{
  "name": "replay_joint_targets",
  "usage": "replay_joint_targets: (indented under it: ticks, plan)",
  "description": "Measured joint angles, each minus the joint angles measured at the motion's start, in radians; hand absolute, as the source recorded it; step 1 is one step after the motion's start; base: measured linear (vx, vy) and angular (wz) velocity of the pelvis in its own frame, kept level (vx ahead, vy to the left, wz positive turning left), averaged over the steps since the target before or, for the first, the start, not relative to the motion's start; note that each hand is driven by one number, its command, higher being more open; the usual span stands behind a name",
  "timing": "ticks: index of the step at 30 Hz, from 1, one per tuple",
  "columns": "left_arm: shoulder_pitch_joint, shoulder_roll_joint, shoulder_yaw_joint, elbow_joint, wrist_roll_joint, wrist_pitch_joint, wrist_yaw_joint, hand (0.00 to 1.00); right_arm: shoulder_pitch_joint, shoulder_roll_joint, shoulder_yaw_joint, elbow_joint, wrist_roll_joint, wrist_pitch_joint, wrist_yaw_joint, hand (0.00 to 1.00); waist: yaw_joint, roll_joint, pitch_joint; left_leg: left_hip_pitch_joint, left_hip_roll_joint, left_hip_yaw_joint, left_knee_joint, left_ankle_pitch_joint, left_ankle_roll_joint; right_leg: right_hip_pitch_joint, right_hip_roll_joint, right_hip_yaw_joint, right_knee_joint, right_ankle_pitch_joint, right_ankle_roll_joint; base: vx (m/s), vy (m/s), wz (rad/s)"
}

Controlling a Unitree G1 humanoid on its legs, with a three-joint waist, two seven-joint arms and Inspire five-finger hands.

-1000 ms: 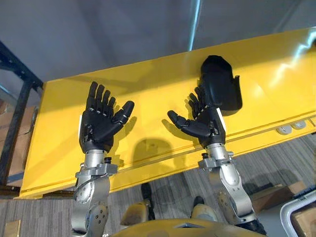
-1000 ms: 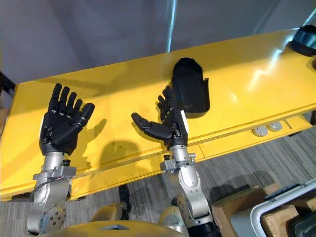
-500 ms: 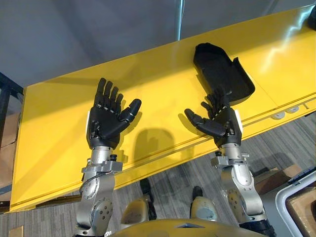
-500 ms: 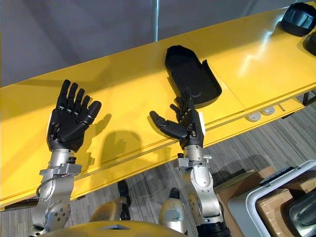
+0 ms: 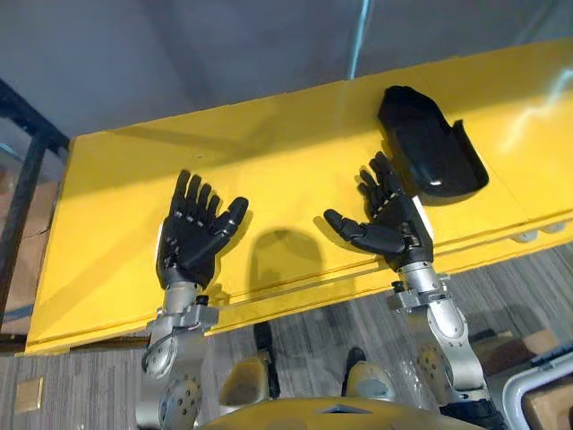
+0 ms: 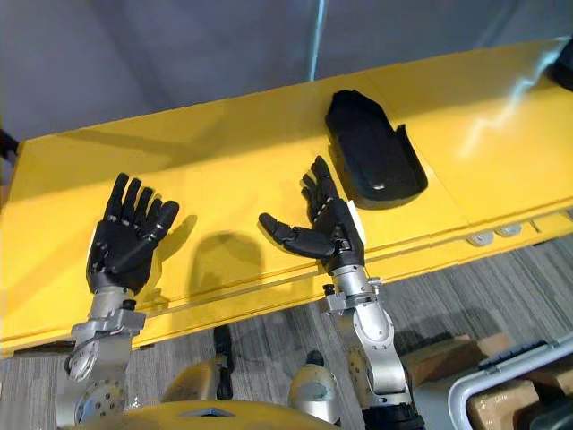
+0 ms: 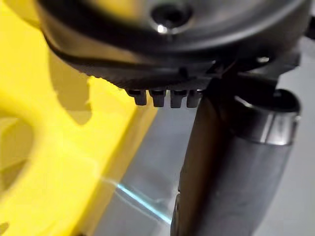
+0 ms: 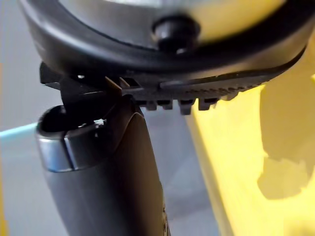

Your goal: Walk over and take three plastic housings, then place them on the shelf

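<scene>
A black plastic housing (image 5: 430,154) lies on the yellow shelf (image 5: 286,170), hollow side up, toward the right. My right hand (image 5: 389,219) hovers open just to its lower left, palm down, fingers spread and apart from it. My left hand (image 5: 192,237) is raised open over the left part of the shelf, holding nothing. In the right eye view the same housing (image 6: 374,148) sits beyond the right hand (image 6: 327,224), and the left hand (image 6: 125,242) is at the lower left. A second dark housing's edge (image 6: 566,67) shows at the far right.
The shelf's front edge (image 5: 295,291) runs just ahead of my wrists, with grey carpet below. A dark metal rack (image 5: 27,179) stands at the left end. Cardboard boxes and a grey bin (image 6: 510,385) sit on the floor at lower right.
The whole view has shifted, so the camera moved. My right hand has drawn back slightly from the housing; both hands stay open and empty.
</scene>
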Motion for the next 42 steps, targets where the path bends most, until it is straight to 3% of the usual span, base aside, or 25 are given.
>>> replay_joint_targets:
  ticks: [1, 2, 3, 4, 5, 6, 7, 10, 14, 16, 20, 23, 25, 27, 30, 33, 36, 42]
  plan:
    - [0.002, 0.004, 0.018, 0.007, -0.005, 0.0, -0.002, 1.0, -0.016, -0.005, 0.002, 0.003, 0.001, -0.001, 0.018, 1.0, 0.014, 0.007, 0.004, -0.034, 0.009, -0.021, 0.02, 0.032, -0.036, -0.045, 0.028, 0.002, 0.053, -0.02, -0.034, -0.14, -0.154, 0.53]
    - [-0.002, 0.016, 0.029, 0.016, -0.011, -0.002, -0.009, 1.0, -0.02, -0.005, 0.0, 0.007, 0.002, -0.009, 0.026, 1.0, 0.02, -0.01, -0.002, -0.045, -0.01, -0.038, -0.013, 0.092, -0.069, -0.061, 0.017, 0.0, 0.056, -0.041, -0.044, -0.26, -0.136, 0.73]
    - [-0.018, 0.015, 0.05, 0.06, -0.013, -0.004, -0.027, 1.0, -0.043, -0.011, -0.018, 0.05, 0.02, -0.037, 0.043, 1.0, 0.03, -0.03, 0.008, -0.103, -0.017, -0.017, 0.196, -0.026, 0.029, -0.087, -0.034, -0.037, 0.072, -0.042, -0.048, -0.23, -0.093, 0.55]
    - [-0.002, 0.012, 0.056, 0.078, -0.012, -0.004, -0.029, 1.0, -0.058, -0.013, -0.021, 0.067, 0.035, -0.039, 0.044, 1.0, 0.031, -0.032, 0.009, -0.121, -0.017, 0.01, 0.384, -0.145, 0.067, -0.091, -0.045, -0.032, 0.071, -0.038, -0.053, -0.21, -0.106, 0.41]
    - [0.007, 0.01, 0.055, 0.091, -0.011, -0.004, -0.035, 1.0, -0.049, -0.012, -0.028, 0.066, 0.04, -0.047, 0.043, 1.0, 0.03, -0.032, 0.009, -0.11, -0.016, 0.022, 0.451, -0.191, 0.061, -0.089, -0.046, -0.032, 0.066, -0.036, -0.055, -0.09, -0.102, 0.09]
    - [0.028, 0.003, 0.057, 0.095, -0.011, -0.004, -0.049, 1.0, -0.026, -0.01, -0.032, 0.066, 0.04, -0.073, 0.043, 1.0, 0.026, -0.013, -0.002, -0.047, -0.008, 0.043, 0.419, -0.237, 0.034, -0.094, -0.042, -0.031, 0.063, -0.03, -0.055, -0.08, -0.058, 0.14]
    - [0.037, -0.007, 0.056, 0.094, -0.01, -0.004, -0.072, 1.0, -0.01, -0.006, -0.048, 0.065, 0.042, -0.091, 0.043, 1.0, 0.017, 0.009, -0.016, 0.007, -0.009, 0.057, 0.29, -0.25, 0.022, -0.115, -0.034, -0.032, 0.062, -0.024, -0.055, -0.06, -0.011, 0.07]
    - [0.028, -0.011, 0.056, 0.093, -0.01, -0.006, -0.105, 1.0, -0.014, -0.002, -0.073, 0.065, 0.043, -0.113, 0.034, 1.0, 0.016, 0.037, -0.034, 0.067, -0.009, 0.082, 0.1, -0.233, 0.0, -0.153, -0.014, -0.026, 0.046, -0.003, -0.047, -0.04, 0.043, -0.11]
    - [0.014, -0.008, 0.049, 0.093, -0.01, -0.006, -0.146, 1.0, -0.016, 0.018, -0.098, 0.06, 0.03, -0.118, -0.012, 1.0, 0.019, 0.02, -0.039, 0.101, -0.032, 0.116, 0.018, -0.197, 0.003, -0.148, -0.014, 0.0, -0.014, 0.066, -0.024, -0.01, 0.07, -0.18]
    - [0.006, -0.004, 0.04, 0.093, -0.001, 0.001, -0.153, 1.0, -0.015, 0.021, -0.096, 0.056, 0.031, -0.118, -0.036, 1.0, 0.019, 0.019, -0.038, 0.108, -0.045, 0.127, 0.018, -0.202, 0.011, -0.133, -0.015, 0.02, -0.049, 0.105, -0.011, 0.01, 0.1, -0.18]
    - [-0.016, 0.01, 0.005, 0.093, 0.01, 0.027, -0.156, 1.0, 0.041, 0.072, -0.095, 0.032, 0.031, -0.117, -0.054, 1.0, 0.003, 0.004, -0.031, 0.155, -0.064, 0.135, 0.021, -0.217, 0.03, -0.096, -0.034, 0.048, -0.038, 0.119, 0.003, -0.02, 0.117, -0.08]
    - [-0.02, 0.025, -0.017, 0.093, 0.01, 0.04, -0.164, 1.0, 0.127, 0.12, -0.077, -0.017, 0.03, -0.116, -0.05, 1.0, -0.021, -0.026, -0.029, 0.154, -0.075, 0.131, 0.056, -0.256, 0.039, -0.08, -0.048, 0.08, -0.025, 0.118, 0.012, -0.06, 0.102, -0.02]
    - [-0.027, 0.044, -0.022, 0.093, 0.011, 0.04, -0.164, 1.0, 0.121, 0.099, -0.078, -0.017, 0.03, -0.115, -0.04, 1.0, -0.022, -0.047, -0.026, 0.114, -0.074, 0.127, 0.112, -0.284, 0.042, -0.072, -0.046, 0.079, -0.065, 0.116, 0.023, -0.09, 0.039, 0.04]
    - [-0.047, 0.044, -0.022, 0.093, 0.01, 0.038, -0.161, 1.0, 0.067, 0.043, -0.093, -0.016, 0.03, -0.114, -0.036, 1.0, -0.022, -0.04, -0.012, 0.059, -0.064, 0.113, 0.17, -0.297, 0.043, -0.093, -0.04, 0.076, -0.067, 0.119, 0.025, -0.08, 0.015, 0.18]
    - [-0.096, 0.042, -0.022, 0.091, 0.001, -0.011, -0.142, 1.0, -0.071, -0.025, -0.109, -0.005, 0.025, -0.118, -0.036, 1.0, -0.012, -0.028, 0.017, -0.016, -0.044, 0.108, 0.226, -0.298, 0.034, -0.151, -0.026, 0.076, -0.059, 0.136, 0.013, -0.1, -0.018, 0.06]
    - [-0.13, 0.036, -0.025, 0.091, -0.001, -0.059, -0.083, 1.0, -0.135, -0.035, -0.121, -0.008, -0.003, -0.153, -0.032, 1.0, -0.006, -0.034, 0.037, -0.032, -0.026, 0.106, 0.228, -0.289, 0.032, -0.159, -0.01, 0.073, -0.077, 0.147, 0.003, -0.02, -0.05, -0.03]
    - [-0.15, 0.032, -0.024, 0.091, 0.002, -0.09, -0.036, 1.0, -0.122, -0.034, -0.158, -0.082, -0.002, -0.154, -0.03, 1.0, -0.011, -0.038, 0.04, -0.033, -0.019, 0.107, 0.23, -0.288, 0.031, -0.158, 0.003, 0.073, -0.085, 0.152, 0.002, 0.06, -0.037, -0.04]
    - [-0.149, 0.015, -0.022, 0.031, 0.004, -0.093, -0.041, 1.0, 0.038, -0.03, -0.239, -0.253, 0.055, -0.149, 0.02, 1.0, -0.021, -0.06, 0.042, 0.045, -0.004, 0.157, 0.23, -0.33, 0.024, -0.089, 0.02, 0.121, -0.136, 0.162, 0.01, 0.09, 0.021, -0.26]
